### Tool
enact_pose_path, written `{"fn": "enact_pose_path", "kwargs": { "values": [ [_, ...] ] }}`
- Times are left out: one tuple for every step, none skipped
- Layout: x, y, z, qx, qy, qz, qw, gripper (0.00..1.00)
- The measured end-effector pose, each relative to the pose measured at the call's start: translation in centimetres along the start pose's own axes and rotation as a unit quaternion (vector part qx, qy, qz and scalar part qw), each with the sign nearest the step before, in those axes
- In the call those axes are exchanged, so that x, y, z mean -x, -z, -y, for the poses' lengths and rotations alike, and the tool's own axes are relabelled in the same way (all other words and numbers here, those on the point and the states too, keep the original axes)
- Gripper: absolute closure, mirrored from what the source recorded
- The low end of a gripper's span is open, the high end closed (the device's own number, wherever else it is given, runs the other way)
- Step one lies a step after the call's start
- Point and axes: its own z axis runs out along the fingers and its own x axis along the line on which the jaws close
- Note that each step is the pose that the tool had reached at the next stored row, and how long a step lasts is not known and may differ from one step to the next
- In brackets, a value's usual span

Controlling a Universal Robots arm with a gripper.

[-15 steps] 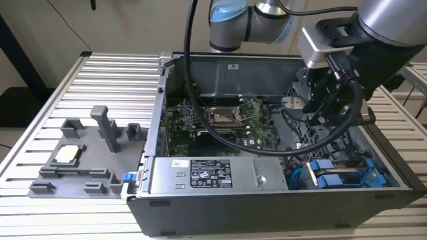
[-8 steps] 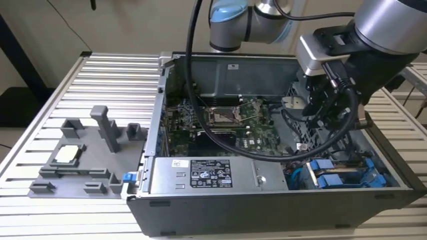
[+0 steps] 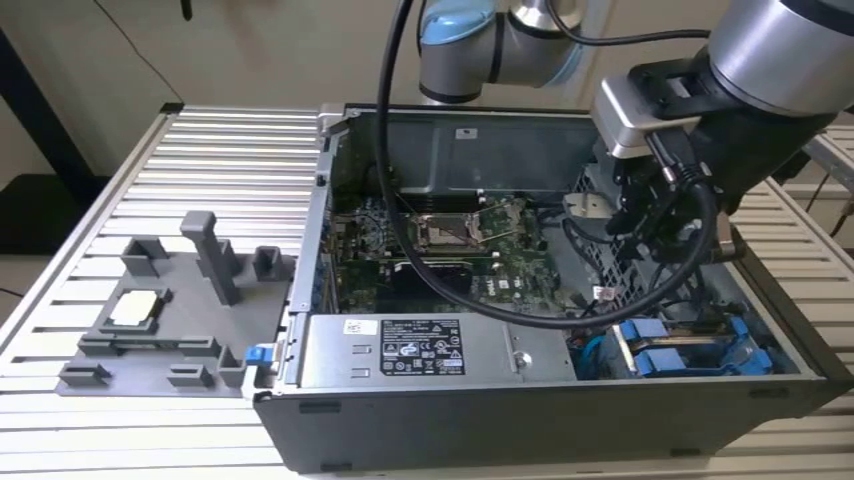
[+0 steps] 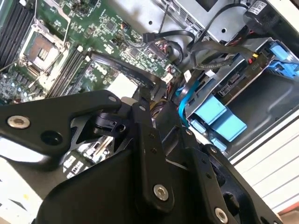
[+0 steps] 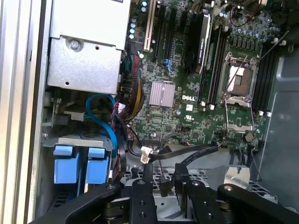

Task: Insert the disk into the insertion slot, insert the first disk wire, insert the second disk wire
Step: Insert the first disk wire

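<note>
I have the arm point(image 3: 747, 60) reaching into the open case point(image 3: 561, 400) from the exterior view's right; the gripper point(image 5: 161, 184) hangs over the case floor beside the green board point(image 5: 187, 98), and its fingers are partly apart. The disk point(image 3: 687, 355) with its blue frame sits in the slot point(image 4: 268, 93) at the case's front corner on the exterior view's right, next to the grey supply box point(image 3: 427, 350); a blue wire point(image 5: 105, 116) loops just beside the disk's blue tabs point(image 5: 79, 163).
</note>
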Motion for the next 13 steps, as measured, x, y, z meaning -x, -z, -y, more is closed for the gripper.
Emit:
{"fn": "enact_pose_path", "kwargs": {
  "values": [
    [-0.01, -0.03, 0.01, -0.0005, 0.0, -0.0001, 1.0, 0.67],
    [-0.02, -0.03, 0.01, -0.0009, 0.0, -0.0002, 1.0, 0.67],
    [-0.02, -0.04, 0.02, -0.001, 0.001, -0.0003, 1.0, 0.69],
    [-0.02, -0.05, 0.02, -0.001, 0.001, -0.0003, 1.0, 0.69],
    [-0.02, -0.06, 0.01, -0.0011, 0.001, -0.0001, 1.0, 0.76],
    [-0.02, -0.06, 0.02, -0.0011, 0.001, -0.0002, 1.0, 0.76],
    [-0.02, -0.06, 0.02, -0.0011, 0.001, -0.0002, 1.0, 0.76],
    [-0.02, -0.07, 0.01, -0.0011, 0.001, -0.0002, 1.0, 0.76],
    [-0.02, -0.07, 0.01, -0.0011, 0.001, -0.0002, 1.0, 0.78],
    [-0.03, -0.07, 0.01, -0.0011, 0.001, -0.0001, 1.0, 0.78],
    [-0.03, -0.07, 0.01, -0.0011, 0.001, -0.0002, 1.0, 0.84],
    [-0.03, -0.07, 0.02, -0.0011, 0.001, -0.0001, 1.0, 0.84],
    [-0.03, -0.07, 0.01, -0.0011, 0.001, -0.0002, 1.0, 0.84]
  ]
}}
